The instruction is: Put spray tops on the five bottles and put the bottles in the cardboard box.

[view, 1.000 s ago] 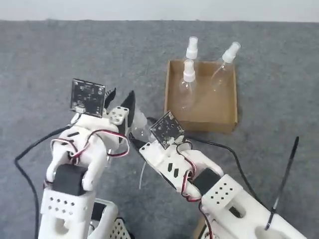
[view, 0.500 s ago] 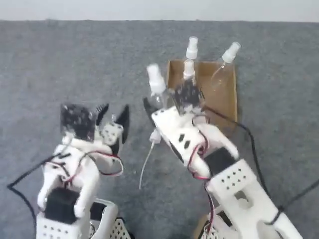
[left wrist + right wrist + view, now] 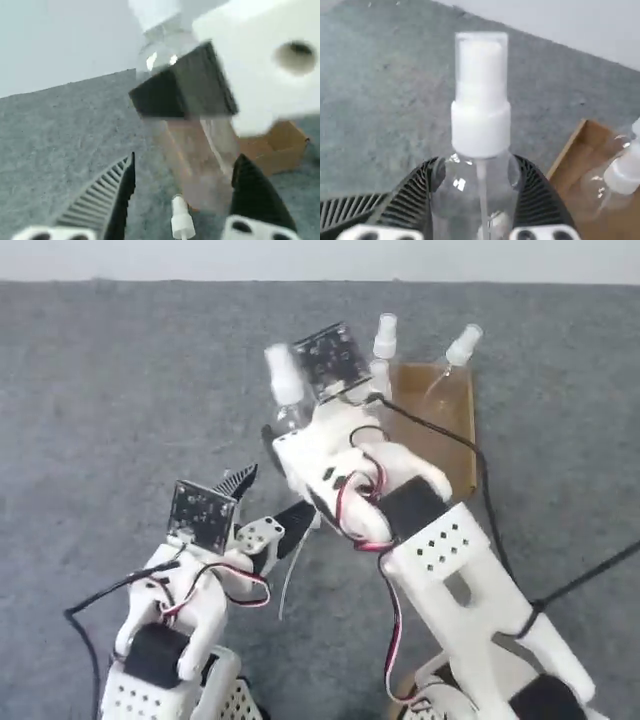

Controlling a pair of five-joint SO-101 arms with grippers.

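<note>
Left pincer (image 3: 277,498) has pulled back, spread; right pincer (image 3: 479,169) pinches a bottle (image 3: 481,125) beside the cardboard box (image 3: 455,455).

table cover (image 3: 120,370): we are seeing grey cloth, felt-like, matt and faintly rough.
held bottle (image 3: 460,200): we are looking through clear plastic, smooth and glossy, catching small highlights.
spray top (image 3: 480,100): we are seeing white plastic, smooth, with a soft sheen.
cardboard box (image 3: 452,445), at 1 o'clock in the high view: we are seeing brown cardboard, matt and dull.
bottles in the box (image 3: 445,385): we are seeing the same clear glossy plastic under white plastic tops.
right gripper (image 3: 477,167): its fingers (image 3: 537,200) are showing as black plastic, ribbed and matt.
left gripper (image 3: 187,159): we are seeing black ribbed plastic here too.
arms (image 3: 450,560): we are seeing white plastic shells, matt.
loose spray top (image 3: 181,227): we are seeing smooth white plastic.
</note>
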